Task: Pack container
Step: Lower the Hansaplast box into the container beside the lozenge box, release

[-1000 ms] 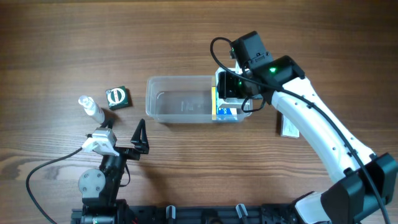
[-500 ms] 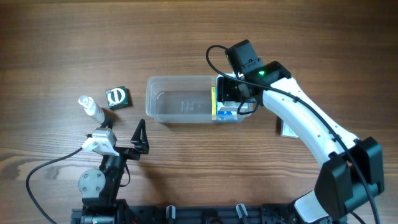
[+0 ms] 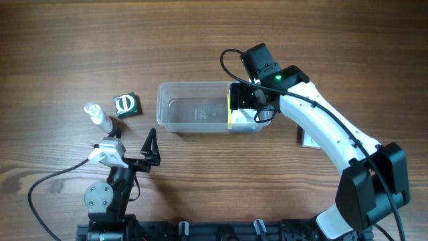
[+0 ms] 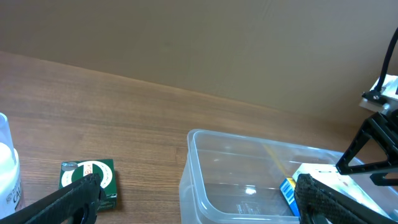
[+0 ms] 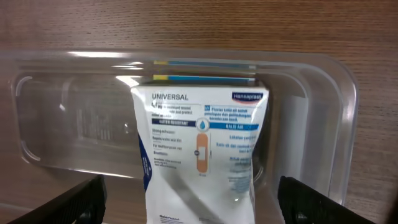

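The container (image 3: 190, 110) is a clear plastic tub in the middle of the table. A white and blue plaster box (image 3: 242, 116) lies in its right end, on a blue and yellow box. My right gripper (image 3: 245, 99) hovers over that end. In the right wrist view its fingers (image 5: 65, 202) stand wide on either side of the box (image 5: 199, 143) and do not touch it. My left gripper (image 3: 132, 148) rests open near the front left, apart from the tub. In the left wrist view the container (image 4: 186, 162) lies ahead of it.
A small green box (image 3: 126, 105) and a clear little bottle (image 3: 98, 117) lie left of the tub. A flat pale packet (image 3: 309, 137) lies to the right, partly under the right arm. The green box (image 4: 87, 179) shows by the left finger.
The right gripper's jaws have spread off the plaster box, leaving it in the tub's right end. The right arm has come down. The left arm has not moved.
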Robot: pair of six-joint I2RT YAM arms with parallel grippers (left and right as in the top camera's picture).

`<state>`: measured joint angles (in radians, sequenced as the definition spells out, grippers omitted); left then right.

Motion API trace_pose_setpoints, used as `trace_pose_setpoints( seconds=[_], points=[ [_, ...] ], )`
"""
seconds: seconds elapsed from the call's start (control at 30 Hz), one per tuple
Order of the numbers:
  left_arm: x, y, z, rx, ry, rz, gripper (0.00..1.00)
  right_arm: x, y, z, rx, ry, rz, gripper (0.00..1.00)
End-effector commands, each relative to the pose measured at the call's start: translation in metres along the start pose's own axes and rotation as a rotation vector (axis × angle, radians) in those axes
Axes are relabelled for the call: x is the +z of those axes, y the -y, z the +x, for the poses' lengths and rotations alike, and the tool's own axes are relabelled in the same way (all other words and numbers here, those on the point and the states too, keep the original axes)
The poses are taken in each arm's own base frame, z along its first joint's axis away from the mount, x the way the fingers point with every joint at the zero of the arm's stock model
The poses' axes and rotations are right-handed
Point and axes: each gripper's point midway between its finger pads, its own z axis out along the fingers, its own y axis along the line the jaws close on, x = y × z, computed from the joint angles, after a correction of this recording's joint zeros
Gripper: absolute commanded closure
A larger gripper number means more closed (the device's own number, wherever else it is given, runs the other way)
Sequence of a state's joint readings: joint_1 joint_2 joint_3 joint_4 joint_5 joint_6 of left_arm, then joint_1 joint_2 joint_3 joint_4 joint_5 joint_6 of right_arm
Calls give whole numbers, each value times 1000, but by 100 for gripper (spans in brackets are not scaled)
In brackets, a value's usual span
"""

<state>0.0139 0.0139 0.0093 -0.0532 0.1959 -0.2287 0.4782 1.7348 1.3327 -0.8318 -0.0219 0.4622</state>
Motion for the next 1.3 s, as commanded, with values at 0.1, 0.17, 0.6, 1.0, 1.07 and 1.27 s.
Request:
trace_pose_setpoints(
  seconds=[0.1,0.17,0.6,1.0,1.07,1.27],
  points=[
    [0,1,2,16,-2,2,0,-1,-9,-1,-24,3,-46,11],
    [0,1,2,16,-2,3,0,-7,-14,-2,-35,10,-71,11],
    [0,1,2,16,-2,2,0,-35,-59,8,-182,17,-252,12],
    [0,1,2,16,-2,2,0,-95,-24,0,-124,127,-125,11],
    [0,1,2,16,-2,3,0,-107,-9,2,-97,142,-88,10],
    [0,1,2,16,-2,2,0,-130,65,25,87,85,116,8]
  ],
)
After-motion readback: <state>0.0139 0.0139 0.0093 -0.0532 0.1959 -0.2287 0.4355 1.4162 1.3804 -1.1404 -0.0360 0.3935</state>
